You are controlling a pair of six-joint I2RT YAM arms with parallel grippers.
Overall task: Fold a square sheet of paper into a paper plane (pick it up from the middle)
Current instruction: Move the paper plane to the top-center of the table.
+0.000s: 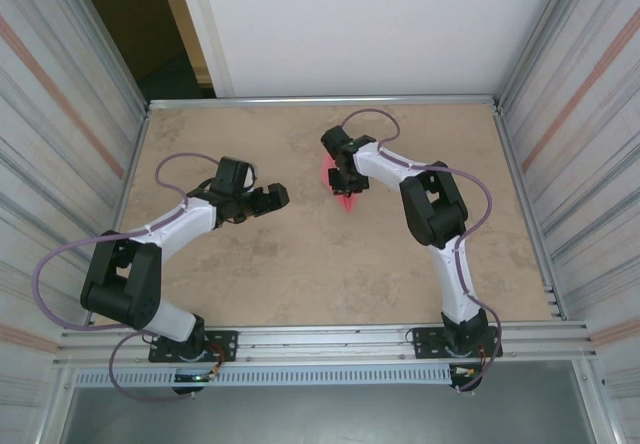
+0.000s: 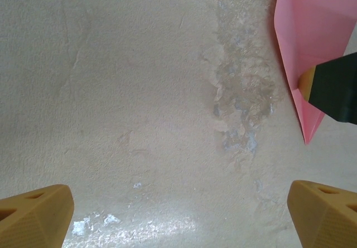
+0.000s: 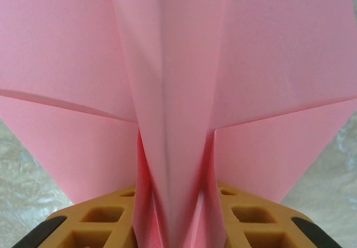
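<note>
The left tool (image 2: 178,217) stands wide open over the bare worktop (image 2: 139,91), holding nothing. The paper plane (image 3: 178,63) has its centre fold between the fingers of the right tool (image 3: 175,206); whether they press it cannot be told. The plane lies ahead and right of the left tool.
</note>
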